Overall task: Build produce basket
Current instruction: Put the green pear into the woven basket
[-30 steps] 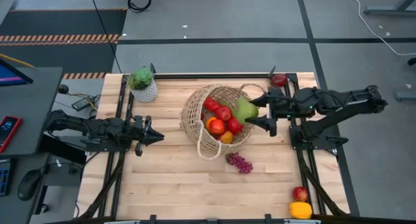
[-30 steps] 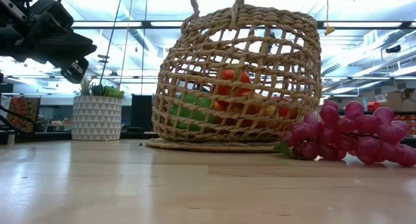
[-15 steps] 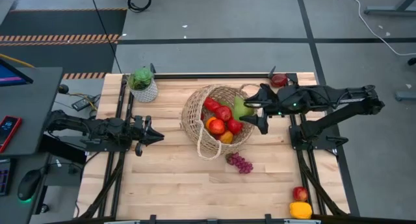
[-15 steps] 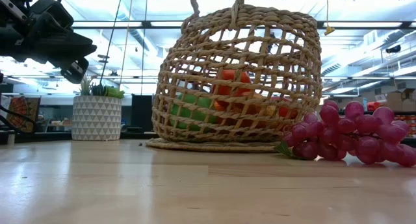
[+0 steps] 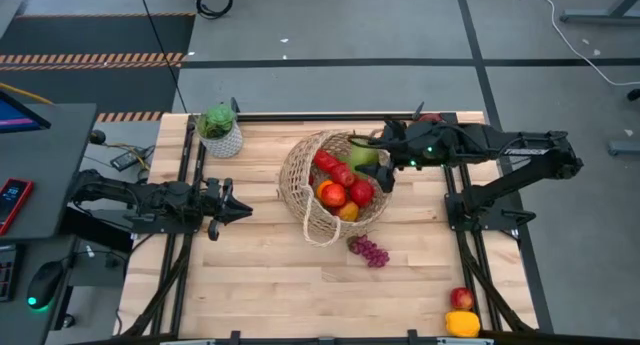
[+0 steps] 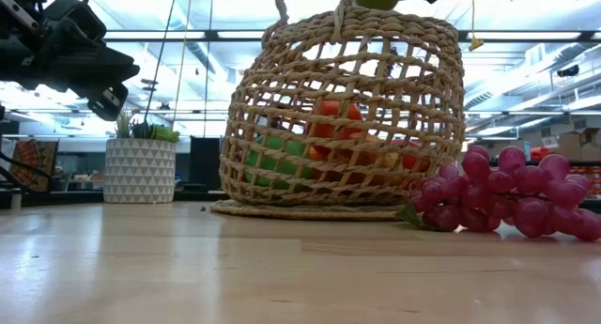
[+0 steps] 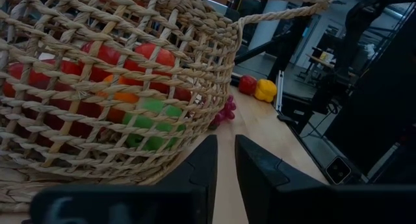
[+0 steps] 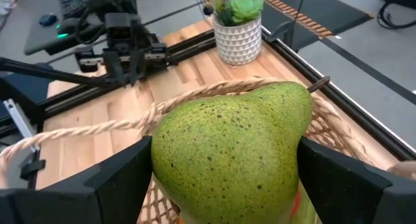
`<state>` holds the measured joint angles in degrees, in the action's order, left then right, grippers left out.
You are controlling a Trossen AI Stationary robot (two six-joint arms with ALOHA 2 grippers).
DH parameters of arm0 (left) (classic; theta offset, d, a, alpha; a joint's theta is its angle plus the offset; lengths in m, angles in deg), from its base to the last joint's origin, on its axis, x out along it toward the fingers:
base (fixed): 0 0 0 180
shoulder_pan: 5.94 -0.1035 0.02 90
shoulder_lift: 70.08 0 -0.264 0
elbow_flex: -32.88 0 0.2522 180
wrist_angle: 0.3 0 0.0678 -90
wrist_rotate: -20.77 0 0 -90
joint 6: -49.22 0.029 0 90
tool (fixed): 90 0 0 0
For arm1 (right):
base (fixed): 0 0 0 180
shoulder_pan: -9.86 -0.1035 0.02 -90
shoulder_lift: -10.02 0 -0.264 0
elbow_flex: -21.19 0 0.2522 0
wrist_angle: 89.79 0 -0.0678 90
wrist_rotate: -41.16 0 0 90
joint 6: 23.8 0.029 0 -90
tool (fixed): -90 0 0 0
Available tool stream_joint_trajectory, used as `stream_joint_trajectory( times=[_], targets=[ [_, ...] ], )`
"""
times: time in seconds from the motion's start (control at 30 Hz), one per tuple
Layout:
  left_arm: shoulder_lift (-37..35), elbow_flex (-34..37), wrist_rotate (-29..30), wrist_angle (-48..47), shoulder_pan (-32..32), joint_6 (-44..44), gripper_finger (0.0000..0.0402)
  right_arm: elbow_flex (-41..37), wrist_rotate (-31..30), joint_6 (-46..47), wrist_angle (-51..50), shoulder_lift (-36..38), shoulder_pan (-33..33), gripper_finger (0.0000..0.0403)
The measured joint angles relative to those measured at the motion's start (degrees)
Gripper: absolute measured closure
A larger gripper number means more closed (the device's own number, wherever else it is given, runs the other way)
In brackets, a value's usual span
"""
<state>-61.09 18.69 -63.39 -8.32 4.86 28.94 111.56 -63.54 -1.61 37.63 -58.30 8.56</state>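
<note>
Grey floor with dark seams surrounds my station, and on it sits the pale wooden tabletop [image 5: 260, 275] framed by black rails. Biggest thing on the wood is the woven basket [image 5: 300, 175], near the middle and a little toward the far edge. From above I see its mouth and a loop handle at the near side; from the low camera its open weave shows orange, green and red shapes inside. I count red apples [image 5: 345, 175], an orange piece [image 5: 324, 189] and something yellow [image 5: 349, 212] already lying in it.

My right arm reaches in from the right side, and the right pincer [image 5: 372, 163] hangs over the basket's far-right rim. Its fingers are spread wide around a green pear [image 8: 231, 152], pinching it from both sides; the wrist camera shows the speckled pear filling the gap, with wicker below it.

My left arm lies low over the tabletop's left side, well apart from the basket, and the left pincer [image 5: 243, 212] points toward it with its fingers slightly apart, holding nothing.

A white pot with a green plant [image 5: 220, 130] stands at the far-left corner. Purple grapes [image 5: 369, 250] lie on the wood just beside the basket's near edge. A red apple [image 5: 461, 298] and a yellow pepper [image 5: 462, 323] sit touching at the near-right corner.
</note>
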Motion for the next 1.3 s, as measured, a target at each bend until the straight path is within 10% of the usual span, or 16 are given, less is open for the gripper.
stream_joint_trajectory(
  times=[0.77, 1.3],
  targets=[
    [0.0, 0.0, 0.0, 0.0, 0.0, 0.0, 0.0344, 23.2, 0.9, -8.2, -23.7, -14.7, -2.4, 0.0043],
    [0.0, 0.0, 0.0, 0.0, 0.0, 0.0, 0.0346, 26.6, 0.4, -61.8, -25.3, -13.5, -7.6, 0.0043]
  ],
)
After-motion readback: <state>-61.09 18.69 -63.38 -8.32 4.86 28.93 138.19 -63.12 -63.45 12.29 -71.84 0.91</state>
